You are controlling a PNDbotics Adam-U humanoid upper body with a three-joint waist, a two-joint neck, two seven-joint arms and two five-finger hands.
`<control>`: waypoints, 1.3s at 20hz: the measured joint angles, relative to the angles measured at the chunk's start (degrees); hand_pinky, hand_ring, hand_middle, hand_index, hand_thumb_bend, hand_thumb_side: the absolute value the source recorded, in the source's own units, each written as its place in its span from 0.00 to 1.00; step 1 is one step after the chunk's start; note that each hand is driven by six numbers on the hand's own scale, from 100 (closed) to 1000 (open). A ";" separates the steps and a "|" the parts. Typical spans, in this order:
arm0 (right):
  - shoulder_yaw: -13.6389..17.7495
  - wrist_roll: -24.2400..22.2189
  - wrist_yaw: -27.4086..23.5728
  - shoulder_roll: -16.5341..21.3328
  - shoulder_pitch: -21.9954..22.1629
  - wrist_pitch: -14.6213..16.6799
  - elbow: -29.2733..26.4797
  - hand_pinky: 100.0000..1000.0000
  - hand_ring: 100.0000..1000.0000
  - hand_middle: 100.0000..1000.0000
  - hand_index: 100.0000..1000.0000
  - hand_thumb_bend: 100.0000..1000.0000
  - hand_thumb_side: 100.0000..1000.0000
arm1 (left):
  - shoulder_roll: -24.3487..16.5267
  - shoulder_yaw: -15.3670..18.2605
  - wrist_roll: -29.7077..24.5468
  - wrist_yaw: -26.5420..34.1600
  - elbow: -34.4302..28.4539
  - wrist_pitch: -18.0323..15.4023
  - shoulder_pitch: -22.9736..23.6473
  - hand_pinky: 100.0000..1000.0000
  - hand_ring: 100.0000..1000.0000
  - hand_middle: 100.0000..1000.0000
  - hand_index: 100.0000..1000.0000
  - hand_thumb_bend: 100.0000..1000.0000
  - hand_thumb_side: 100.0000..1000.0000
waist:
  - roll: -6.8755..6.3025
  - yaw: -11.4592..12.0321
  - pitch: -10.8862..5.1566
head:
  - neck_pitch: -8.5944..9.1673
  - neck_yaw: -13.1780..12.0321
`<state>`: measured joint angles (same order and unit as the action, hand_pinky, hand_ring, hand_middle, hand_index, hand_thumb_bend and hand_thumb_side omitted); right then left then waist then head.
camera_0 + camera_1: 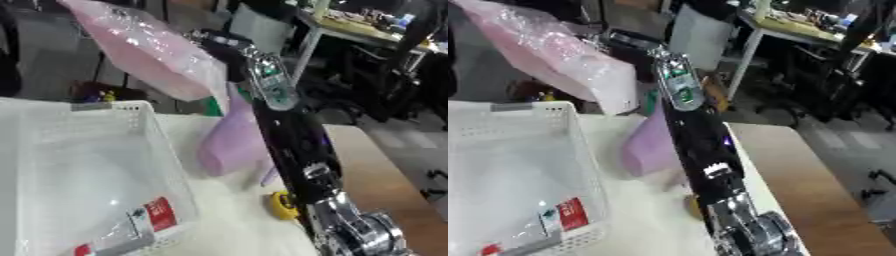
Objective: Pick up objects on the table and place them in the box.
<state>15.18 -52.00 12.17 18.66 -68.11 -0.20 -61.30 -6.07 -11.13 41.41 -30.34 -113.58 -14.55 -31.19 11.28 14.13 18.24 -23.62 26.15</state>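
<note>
My right arm rises from the lower right to the upper middle. Its hand (213,41) is curled on the edge of a pink bubble-wrap bag (149,47), which hangs in the air above the far corner of the white basket (105,106). The bag hides most of the fingers. On the table beside the arm stands a pale purple object (232,142). A small yellow object (282,205) lies against the forearm. Inside the basket lies a clear bottle with a red label (153,216). My left hand does not show.
The basket fills the left half of the view on a white cloth (236,225). Bare wooden tabletop (376,175) runs along the right. A green thing (213,106) peeks out behind the purple object. Desks and chairs stand beyond the far edge.
</note>
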 measured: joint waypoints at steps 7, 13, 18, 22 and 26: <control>2.49 1.62 5.63 -2.56 2.56 -0.28 -3.50 0.00 0.42 0.09 0.22 0.00 0.60 | 0.00 -0.14 0.58 -0.69 0.00 -0.57 -0.56 0.89 0.94 0.86 0.76 0.04 1.00 | 0.06 0.22 0.01 | 0.05 0.57; 3.96 7.42 11.78 -4.55 4.83 0.84 -7.62 0.00 0.45 0.11 0.25 0.00 0.56 | 0.01 -0.28 0.78 -1.08 0.00 -0.73 -1.09 0.89 0.94 0.86 0.76 0.04 1.00 | 0.05 0.84 0.01 | 0.41 0.61; 4.25 9.93 15.95 -6.12 5.64 2.93 -9.21 0.00 0.45 0.12 0.25 0.00 0.53 | 0.02 -0.29 0.78 -1.26 0.00 -0.72 -1.18 0.89 0.94 0.86 0.76 0.04 1.00 | 0.04 1.13 0.01 | 0.54 0.65; 4.19 12.48 19.85 -7.18 6.17 5.57 -9.49 0.00 0.45 0.12 0.25 0.00 0.53 | 0.05 -0.33 0.71 -1.28 0.00 -0.79 -1.59 0.89 0.93 0.86 0.76 0.05 1.00 | 0.04 1.80 0.03 | 0.53 1.04; 4.00 13.73 22.04 -7.59 6.16 7.46 -8.83 0.00 0.45 0.12 0.25 0.00 0.52 | 0.18 -0.49 0.53 -1.28 0.00 -0.99 -1.74 0.89 0.93 0.86 0.76 0.05 1.00 | 0.14 2.36 0.12 | 0.52 1.59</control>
<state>19.18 -38.27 34.20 11.07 -61.95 7.26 -70.13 -5.89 -11.61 41.94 -31.62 -113.58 -15.54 -32.93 11.42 16.49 18.36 -23.10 27.74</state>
